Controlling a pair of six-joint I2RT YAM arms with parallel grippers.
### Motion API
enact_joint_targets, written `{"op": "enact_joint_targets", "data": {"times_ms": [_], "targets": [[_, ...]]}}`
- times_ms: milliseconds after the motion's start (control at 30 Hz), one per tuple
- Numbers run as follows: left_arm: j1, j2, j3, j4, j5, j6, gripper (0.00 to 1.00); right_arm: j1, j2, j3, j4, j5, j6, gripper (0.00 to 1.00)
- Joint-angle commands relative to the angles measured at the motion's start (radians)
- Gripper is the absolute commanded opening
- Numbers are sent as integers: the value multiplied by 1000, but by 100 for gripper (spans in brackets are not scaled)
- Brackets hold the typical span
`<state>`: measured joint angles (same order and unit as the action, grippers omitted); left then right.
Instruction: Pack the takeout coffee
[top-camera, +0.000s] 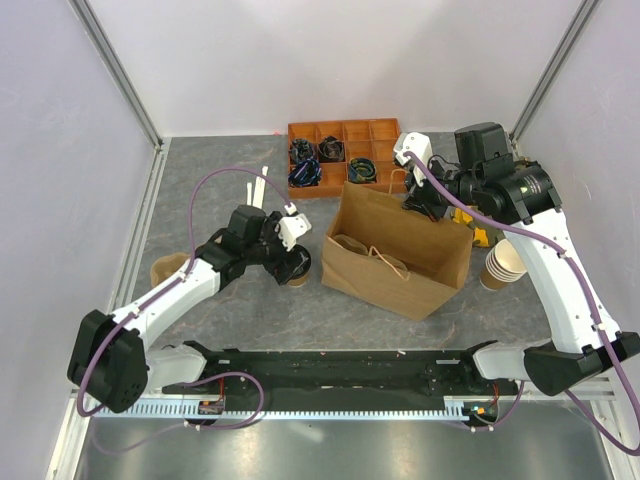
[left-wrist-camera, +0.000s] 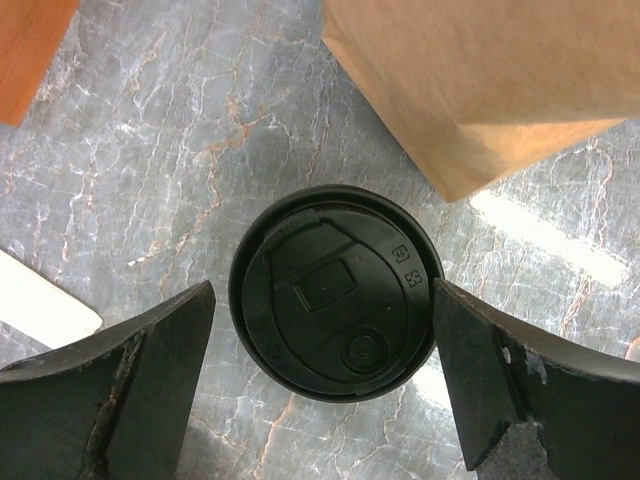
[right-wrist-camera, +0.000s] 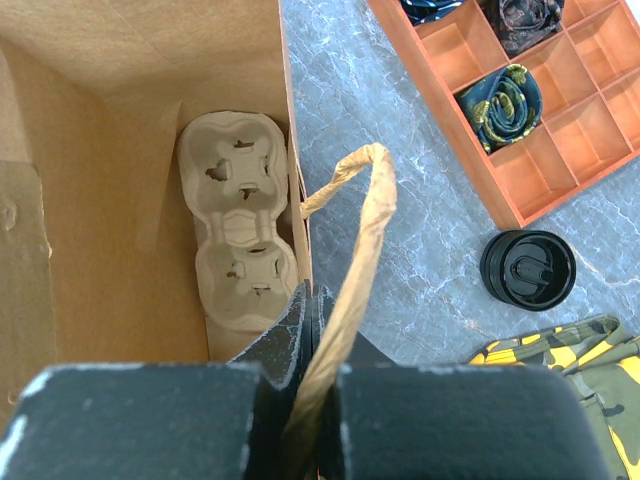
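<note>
The takeout coffee (left-wrist-camera: 335, 293), a cup under a round black lid, stands on the marbled table left of the brown paper bag (top-camera: 400, 262). My left gripper (left-wrist-camera: 322, 290) hangs over it, open, with one finger (left-wrist-camera: 150, 380) on each side. The right-hand finger sits close against the lid's rim and the left-hand one stands apart. From above, the cup (top-camera: 298, 270) shows just under the left gripper (top-camera: 290, 255). My right gripper (right-wrist-camera: 318, 300) is shut on the bag's upper rim (right-wrist-camera: 293, 150), and the twisted paper handle (right-wrist-camera: 360, 230) runs over its jaws. A pulp cup carrier (right-wrist-camera: 240, 230) lies inside the bag.
An orange compartment tray (top-camera: 345, 155) with rolled items sits behind the bag. A stack of tan cups (top-camera: 503, 265) stands right of the bag. Loose black lids (right-wrist-camera: 527, 268) and a camouflage cloth (right-wrist-camera: 570, 350) lie nearby. White sticks (top-camera: 258, 188) lie at the back left.
</note>
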<state>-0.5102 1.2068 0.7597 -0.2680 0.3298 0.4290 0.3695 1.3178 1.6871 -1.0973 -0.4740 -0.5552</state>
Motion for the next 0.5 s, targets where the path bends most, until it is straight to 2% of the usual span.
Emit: {"op": "enact_joint_targets", "data": {"times_ms": [0, 233, 467], "targets": [[-8, 14, 41, 0, -5, 42, 96, 2, -3, 22, 5, -11, -22, 0], [-14, 43, 36, 6, -9, 57, 94, 3, 1, 25, 4, -9, -23, 0], [-14, 39, 26, 6, -9, 67, 82, 3, 3, 31, 8, -12, -35, 0]]}}
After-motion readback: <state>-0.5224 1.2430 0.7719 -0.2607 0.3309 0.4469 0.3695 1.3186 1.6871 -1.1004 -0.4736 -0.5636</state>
